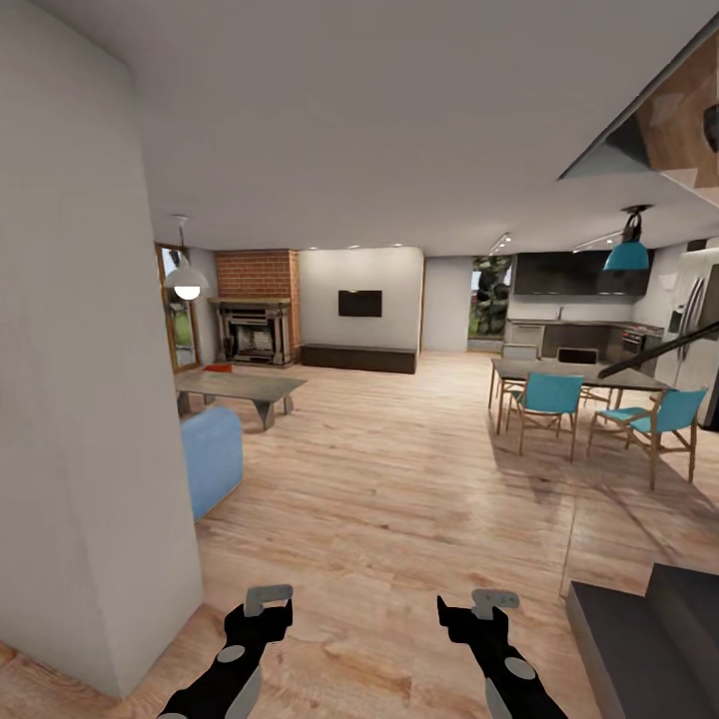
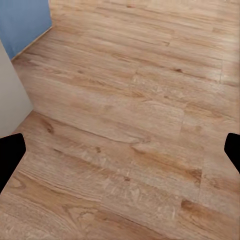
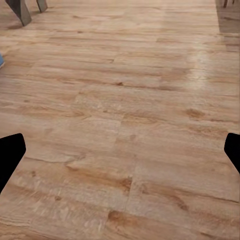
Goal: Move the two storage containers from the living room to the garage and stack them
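I am in the living room with its light wood plank floor (image 1: 399, 479). Far off at the left, a small orange-red shape (image 1: 218, 367) shows behind the far edge of the low table (image 1: 240, 384) by the brick fireplace (image 1: 257, 320); it looks like one of the storage containers, too small to make out. My left gripper (image 1: 265, 607) and right gripper (image 1: 489, 607) hang low in front of me, both open and empty. In the left wrist view the left gripper's (image 2: 120, 152) dark fingertips (image 2: 11, 155) stand wide apart over bare planks. The right gripper (image 3: 120, 152) is spread the same way.
A white wall corner (image 1: 90, 399) stands close on my left, with a blue sofa (image 1: 212, 454) just beyond it. A dining table (image 1: 574, 374) with teal chairs (image 1: 547, 397) is at the right. A dark grey step (image 1: 649, 629) sits at the near right.
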Controlling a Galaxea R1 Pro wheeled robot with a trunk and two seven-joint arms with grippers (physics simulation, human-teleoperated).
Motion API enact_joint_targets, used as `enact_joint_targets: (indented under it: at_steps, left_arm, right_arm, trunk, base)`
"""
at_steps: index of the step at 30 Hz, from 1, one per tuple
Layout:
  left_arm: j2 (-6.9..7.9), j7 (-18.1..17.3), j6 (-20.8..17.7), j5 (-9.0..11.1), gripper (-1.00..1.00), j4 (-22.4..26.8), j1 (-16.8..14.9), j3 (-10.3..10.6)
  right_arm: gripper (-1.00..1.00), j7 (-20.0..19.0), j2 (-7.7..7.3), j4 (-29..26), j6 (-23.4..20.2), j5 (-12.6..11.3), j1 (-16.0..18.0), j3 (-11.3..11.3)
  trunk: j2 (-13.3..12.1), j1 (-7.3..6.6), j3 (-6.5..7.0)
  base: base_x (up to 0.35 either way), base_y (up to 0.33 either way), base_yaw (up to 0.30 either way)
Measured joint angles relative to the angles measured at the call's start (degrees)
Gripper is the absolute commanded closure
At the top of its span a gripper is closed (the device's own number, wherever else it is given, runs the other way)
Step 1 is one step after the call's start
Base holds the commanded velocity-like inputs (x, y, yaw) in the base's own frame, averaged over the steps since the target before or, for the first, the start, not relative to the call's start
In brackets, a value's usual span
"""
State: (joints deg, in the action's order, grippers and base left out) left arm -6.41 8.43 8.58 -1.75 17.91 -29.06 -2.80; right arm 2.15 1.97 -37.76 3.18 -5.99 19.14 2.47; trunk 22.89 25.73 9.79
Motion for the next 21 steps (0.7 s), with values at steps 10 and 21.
enact_joint_targets:
  at_steps: [10, 21]
  left_arm:
    - [0.0, 0.0, 0.0, 0.0, -1.0, 0.0, 0.0, 0.0]
    - [0.08, 0.0, 0.0, 0.0, -1.0, 0.0, 0.0, 0.0]
  right_arm:
    - [-1.0, 0.0, 0.02, 0.5, 0.0, 0.0, 0.0, 0.2]
    - [-1.0, 0.0, 0.07, 0.5, 0.0, 0.1, 0.0, 0.3]
  trunk:
    - [0.0, 0.0, 0.0]
    - [0.0, 0.0, 0.0]
  base:
    - [0.331, 0.0, 0.0]
    - [0.331, 0.0, 0.0]
